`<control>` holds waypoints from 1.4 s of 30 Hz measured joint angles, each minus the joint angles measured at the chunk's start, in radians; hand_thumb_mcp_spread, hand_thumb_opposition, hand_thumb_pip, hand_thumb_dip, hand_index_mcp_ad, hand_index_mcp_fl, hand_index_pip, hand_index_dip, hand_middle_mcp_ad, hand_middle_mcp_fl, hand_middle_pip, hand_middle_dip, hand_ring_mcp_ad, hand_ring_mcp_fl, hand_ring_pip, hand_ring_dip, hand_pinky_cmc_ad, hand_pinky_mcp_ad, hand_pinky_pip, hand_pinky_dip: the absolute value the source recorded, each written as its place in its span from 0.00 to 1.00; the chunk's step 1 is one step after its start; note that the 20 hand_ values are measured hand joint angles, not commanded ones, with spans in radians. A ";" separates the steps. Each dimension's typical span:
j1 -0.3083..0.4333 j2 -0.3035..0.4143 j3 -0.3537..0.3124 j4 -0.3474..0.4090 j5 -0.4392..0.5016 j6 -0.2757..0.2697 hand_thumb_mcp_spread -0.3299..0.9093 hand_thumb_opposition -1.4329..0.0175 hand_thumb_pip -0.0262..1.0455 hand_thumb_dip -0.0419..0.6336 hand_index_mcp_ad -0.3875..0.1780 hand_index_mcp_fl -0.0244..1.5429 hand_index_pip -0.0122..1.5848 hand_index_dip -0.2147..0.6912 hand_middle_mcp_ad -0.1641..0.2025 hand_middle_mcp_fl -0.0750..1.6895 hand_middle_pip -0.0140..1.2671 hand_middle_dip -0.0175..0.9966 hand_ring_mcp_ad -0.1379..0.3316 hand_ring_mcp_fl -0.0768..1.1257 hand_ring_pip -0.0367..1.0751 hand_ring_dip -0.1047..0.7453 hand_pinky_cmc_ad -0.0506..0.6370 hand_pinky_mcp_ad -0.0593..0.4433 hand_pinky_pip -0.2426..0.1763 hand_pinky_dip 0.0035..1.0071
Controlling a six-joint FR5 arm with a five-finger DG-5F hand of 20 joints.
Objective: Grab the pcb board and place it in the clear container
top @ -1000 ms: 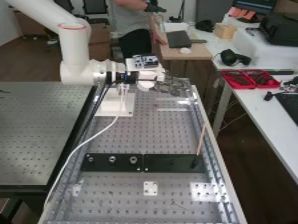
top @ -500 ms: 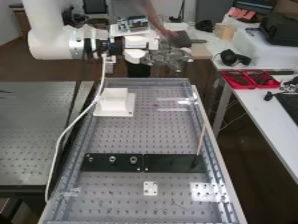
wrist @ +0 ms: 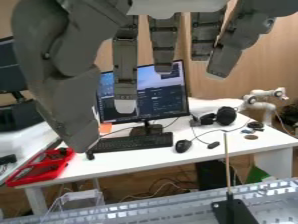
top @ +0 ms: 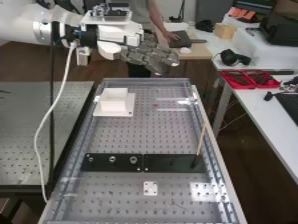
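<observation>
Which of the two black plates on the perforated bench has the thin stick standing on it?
The right-hand plate in the high view; the stick rises near its outer end, while the left-hand plate carries three round fittings.

1. So the white arm [top: 20, 22] is lying roughly level behind the hand [top: 151, 56], with the wrist [top: 64, 33] sitting between them.
2. Fingers [wrist: 125, 70] are hanging pretty loose and mostly straight, gaps showing.
3. The chunky thumb [wrist: 66, 92] is hanging off to one side of them, basically relaxed.
</observation>
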 joint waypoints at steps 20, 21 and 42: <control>-0.036 0.024 0.011 -0.009 -0.043 0.032 0.52 0.49 0.39 0.19 0.58 0.04 0.11 0.52 0.69 0.08 0.11 0.17 0.77 0.06 0.12 0.16 0.52 0.45 0.31 0.71; -0.036 0.025 0.012 -0.009 -0.046 0.032 0.52 0.49 0.39 0.19 0.58 0.04 0.10 0.52 0.69 0.07 0.11 0.17 0.77 0.06 0.12 0.16 0.52 0.45 0.30 0.70; -0.044 0.036 0.009 -0.017 -0.050 0.035 0.52 0.49 0.38 0.19 0.58 0.05 0.08 0.56 0.69 0.08 0.12 0.17 0.77 0.06 0.12 0.16 0.52 0.45 0.30 0.70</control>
